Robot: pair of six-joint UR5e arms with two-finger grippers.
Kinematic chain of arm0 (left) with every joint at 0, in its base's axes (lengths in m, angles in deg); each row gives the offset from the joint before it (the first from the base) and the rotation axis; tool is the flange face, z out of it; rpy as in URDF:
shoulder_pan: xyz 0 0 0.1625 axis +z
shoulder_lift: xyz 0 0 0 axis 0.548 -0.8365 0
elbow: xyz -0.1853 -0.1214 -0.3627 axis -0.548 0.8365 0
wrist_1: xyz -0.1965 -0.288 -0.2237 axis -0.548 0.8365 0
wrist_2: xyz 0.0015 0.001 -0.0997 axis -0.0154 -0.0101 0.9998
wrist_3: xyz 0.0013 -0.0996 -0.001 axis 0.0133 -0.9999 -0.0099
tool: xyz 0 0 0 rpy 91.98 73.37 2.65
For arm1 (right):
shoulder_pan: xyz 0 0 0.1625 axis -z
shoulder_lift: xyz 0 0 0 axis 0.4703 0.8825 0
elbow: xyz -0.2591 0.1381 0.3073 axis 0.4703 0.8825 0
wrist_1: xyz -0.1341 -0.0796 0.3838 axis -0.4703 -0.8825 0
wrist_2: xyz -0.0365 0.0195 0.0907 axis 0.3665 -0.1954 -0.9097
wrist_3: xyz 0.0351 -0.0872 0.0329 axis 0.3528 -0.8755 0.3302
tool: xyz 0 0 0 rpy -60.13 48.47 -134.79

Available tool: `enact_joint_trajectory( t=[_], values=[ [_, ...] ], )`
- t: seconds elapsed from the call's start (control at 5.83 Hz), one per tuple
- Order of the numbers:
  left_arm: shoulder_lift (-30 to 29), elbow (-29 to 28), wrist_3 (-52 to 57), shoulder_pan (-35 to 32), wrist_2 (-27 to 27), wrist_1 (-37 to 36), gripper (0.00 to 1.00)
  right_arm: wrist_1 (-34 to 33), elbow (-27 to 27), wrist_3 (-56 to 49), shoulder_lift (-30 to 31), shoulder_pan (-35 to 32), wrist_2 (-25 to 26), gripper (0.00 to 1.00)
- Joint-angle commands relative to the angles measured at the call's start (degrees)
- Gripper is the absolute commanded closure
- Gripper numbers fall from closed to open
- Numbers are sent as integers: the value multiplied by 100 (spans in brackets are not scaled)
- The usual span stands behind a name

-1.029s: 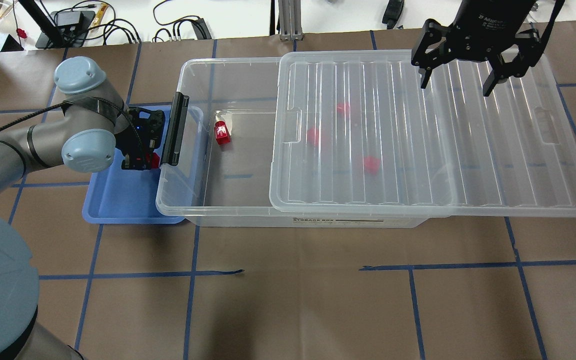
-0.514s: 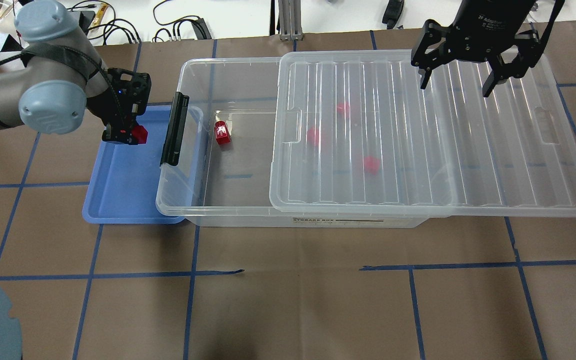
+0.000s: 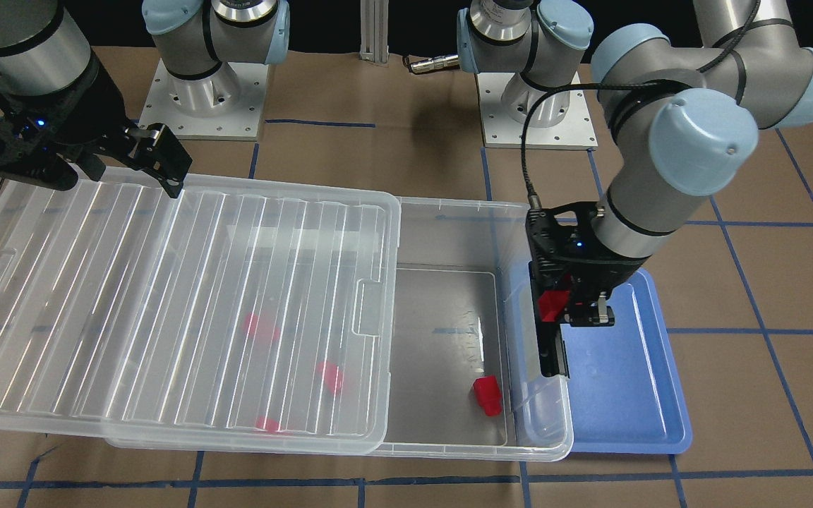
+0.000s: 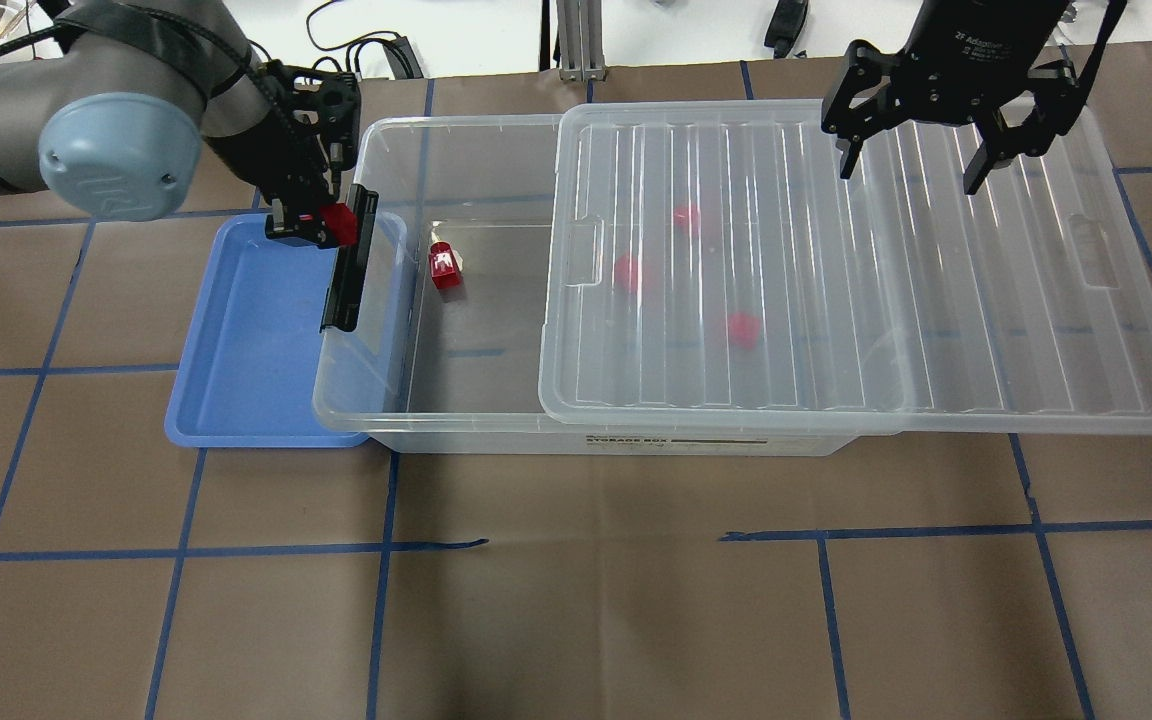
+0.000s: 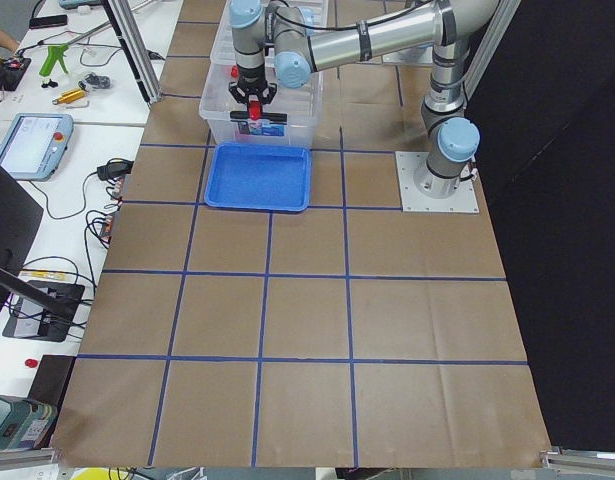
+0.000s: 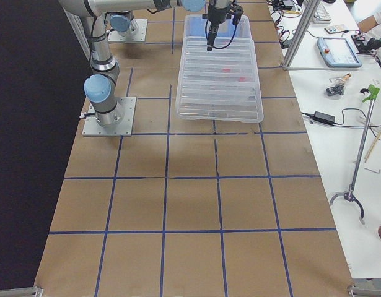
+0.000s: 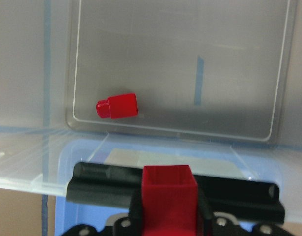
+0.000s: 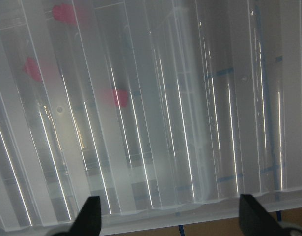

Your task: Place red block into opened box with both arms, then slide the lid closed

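Observation:
My left gripper is shut on a red block, held above the blue tray's far corner right beside the box's black latch bar. The left wrist view shows that block over the latch, with another red block lying on the floor of the clear box. The ribbed lid covers the box's right part and overhangs its right end. Three red blocks show blurred beneath it. My right gripper hangs open over the lid's far edge, holding nothing.
A blue tray lies against the box's left short end, partly under its rim. Cables and tools sit beyond the table's far edge. Brown paper with blue tape lines covers the table in front of the box.
My left arm has lifted the red block out of the blue tray and carried it far and right, up to the box's latch end. The right gripper has stayed in place.

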Motion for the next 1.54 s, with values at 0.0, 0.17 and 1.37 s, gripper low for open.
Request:
enact_joint_trajectory(
  t=[0.0,0.17,1.37],
  values=[
    [-131,-2,-832,-746,-12,-45,92,0,-9,6,8,0,6,0],
    [-341,295,-641,-792,-39,-141,92,0,-9,6,8,0,6,0],
    [-1328,1089,-516,-802,-57,-1944,73,0,-18,-3,-1,0,15,0]
  ],
)
